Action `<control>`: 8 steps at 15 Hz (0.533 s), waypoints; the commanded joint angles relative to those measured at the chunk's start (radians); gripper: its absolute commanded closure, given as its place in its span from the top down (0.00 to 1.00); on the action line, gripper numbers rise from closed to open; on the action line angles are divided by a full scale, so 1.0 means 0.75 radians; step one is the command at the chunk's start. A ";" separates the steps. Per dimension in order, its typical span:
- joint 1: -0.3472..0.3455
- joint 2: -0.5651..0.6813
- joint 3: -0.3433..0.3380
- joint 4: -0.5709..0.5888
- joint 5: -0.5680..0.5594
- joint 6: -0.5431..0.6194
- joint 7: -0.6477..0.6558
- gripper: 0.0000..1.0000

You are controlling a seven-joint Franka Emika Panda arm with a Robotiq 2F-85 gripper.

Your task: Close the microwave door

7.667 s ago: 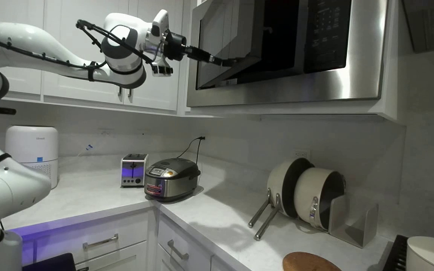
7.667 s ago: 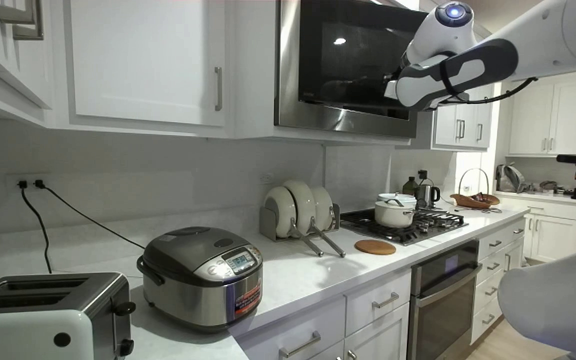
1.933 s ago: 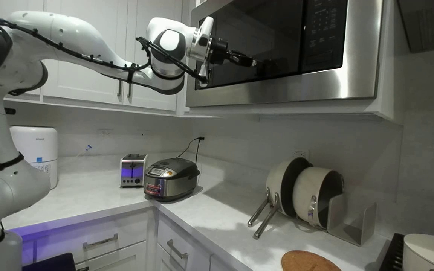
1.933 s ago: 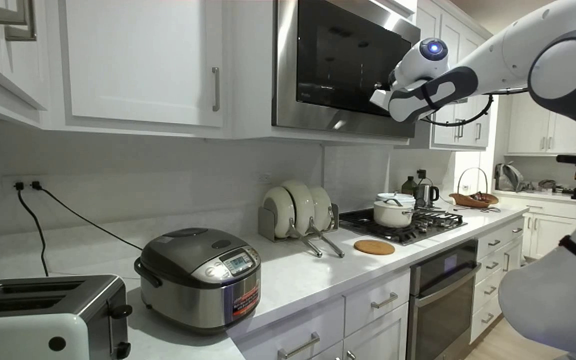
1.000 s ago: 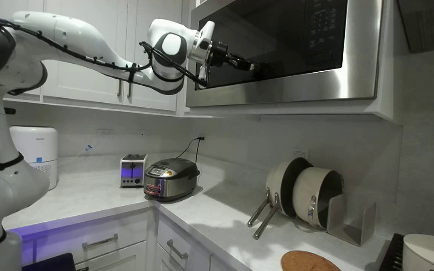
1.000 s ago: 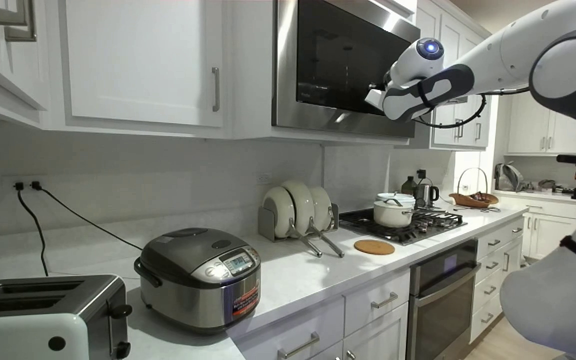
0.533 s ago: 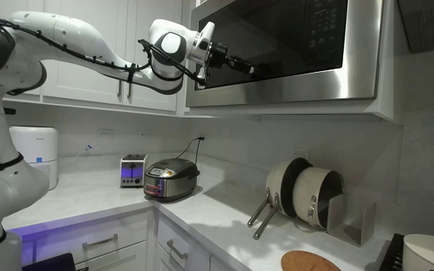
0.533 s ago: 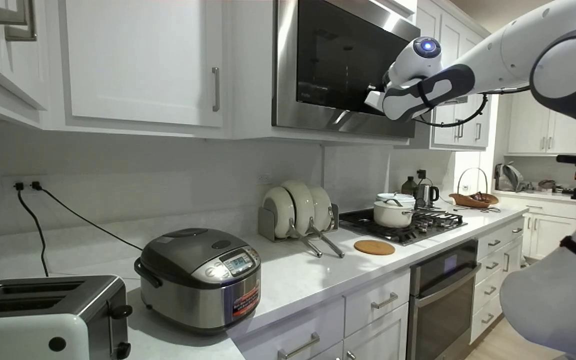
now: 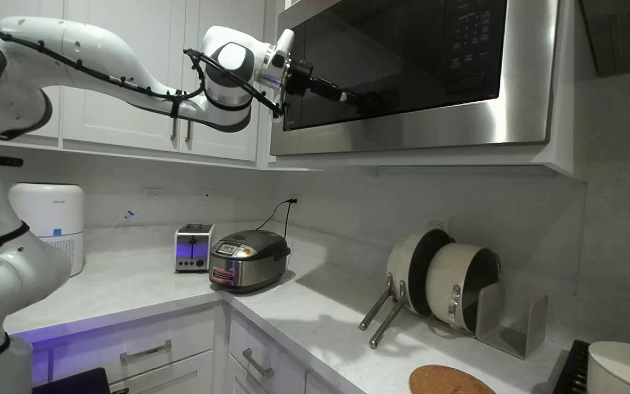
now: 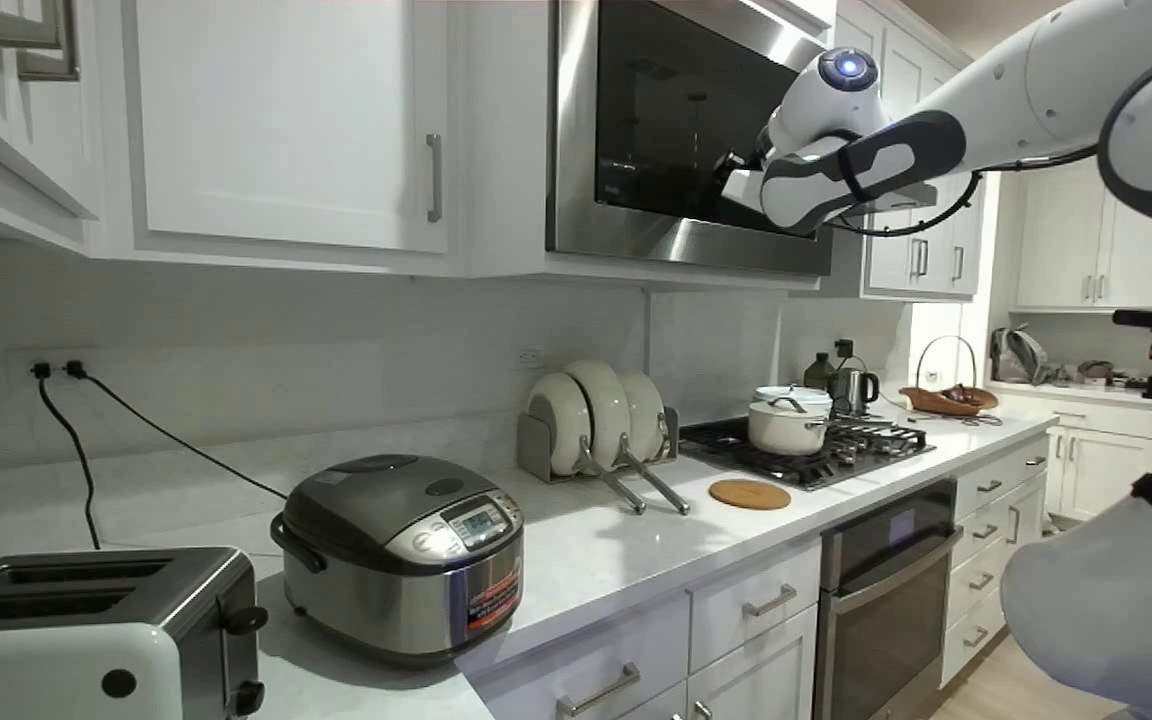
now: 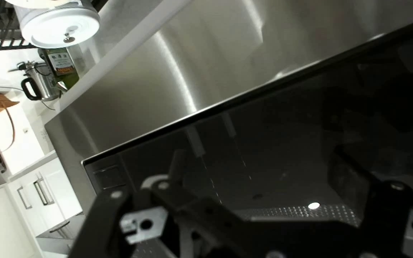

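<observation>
The microwave door [image 9: 380, 49], a dark glossy glass panel, lies flush with the steel front beside the keypad. It also shows in an exterior view [image 10: 671, 110] and, with reflections on it, fills much of the wrist view [image 11: 281, 154]. My gripper [image 9: 350, 98] points at the lower part of the glass and seems a short way off it, its dark reflection beyond the tips. In the wrist view the jaws of the gripper [image 11: 260, 170] stand wide apart, with only glass behind the gap. The arm's wrist hides most of the gripper in an exterior view.
White upper cabinets [image 9: 123, 71] stand close behind the arm. On the counter below are a rice cooker [image 9: 249, 260], a toaster [image 9: 193, 247], racked pans [image 9: 460, 284], a cork trivet [image 9: 449, 380] and a white pot [image 10: 786, 428] on the cooktop.
The microwave door, swung out several seconds ago, now lies flush. Over the last half second my gripper has drawn back from the glass, and its jaws now stand wide.
</observation>
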 commanded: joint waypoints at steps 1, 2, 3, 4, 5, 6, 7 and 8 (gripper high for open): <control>0.026 -0.099 0.010 -0.043 -0.011 -0.093 -0.033 1.00; 0.040 -0.124 0.002 -0.048 -0.006 -0.137 -0.049 1.00; 0.065 -0.141 -0.011 -0.051 0.007 -0.181 -0.085 1.00; 0.132 -0.151 -0.058 -0.051 0.000 -0.240 -0.116 1.00; 0.213 -0.174 -0.112 -0.063 0.053 -0.311 -0.207 1.00; 0.275 -0.190 -0.155 -0.069 0.080 -0.372 -0.272 1.00; 0.355 -0.212 -0.209 -0.076 0.123 -0.448 -0.356 1.00; 0.422 -0.233 -0.254 -0.077 0.156 -0.523 -0.424 1.00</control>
